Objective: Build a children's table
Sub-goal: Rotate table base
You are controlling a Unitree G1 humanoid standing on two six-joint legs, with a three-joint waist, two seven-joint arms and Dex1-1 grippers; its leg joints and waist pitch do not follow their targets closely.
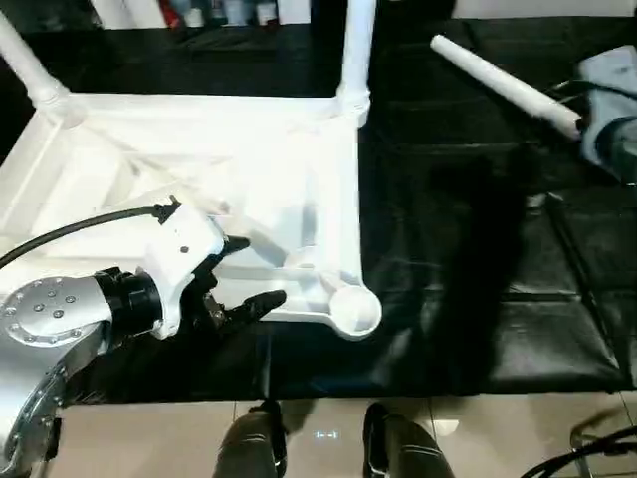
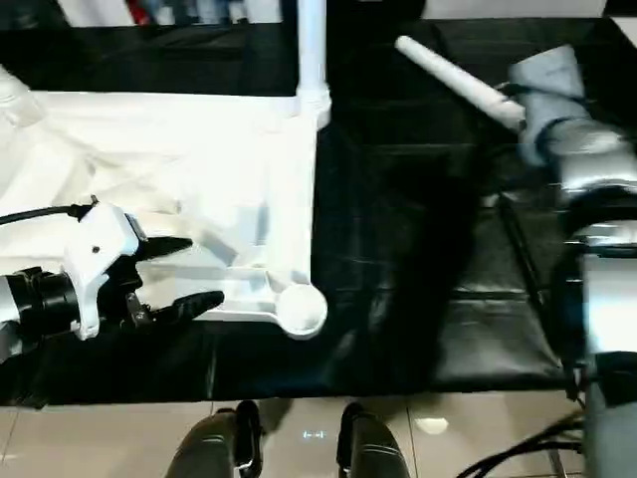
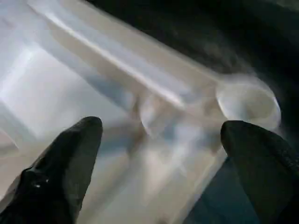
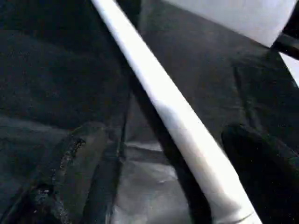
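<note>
**Left gripper spread over the empty socket, right gripper astride a loose leg**

The tabletop (image 1: 199, 149) lies upside down on the black surface (image 1: 478, 299), ribs up. Two legs are in their far corner sockets: one leg (image 1: 356, 50) stands up from the far corner on the right gripper's side, another leg (image 1: 30, 70) leans out of the far corner on the other side.

Down at the near edge, the left gripper (image 1: 244, 274) hangs over the tabletop's rim with its two black fingers (image 3: 70, 158) wide apart and nothing between them. Just beyond its fingertips sits the round corner socket (image 1: 354, 311), empty, its mouth facing up. In the left wrist view that socket (image 3: 248, 101) sits just ahead of one finger, and the ribbed underside runs ahead of the other.

Over on the far side, well apart from the left gripper, a loose leg (image 1: 503, 85) lies at an angle on the surface, beside the tabletop and not touching it. The right arm reaches out to its near end. In the right wrist view the right gripper (image 4: 159, 154) has its fingers spread, one on either side of the loose leg (image 4: 154, 93), with a wide gap showing on the left side of the tube, so it is not clamped.

At the near edge of the scene, the robot's two feet (image 1: 328, 443) stand on the pale floor.
</note>
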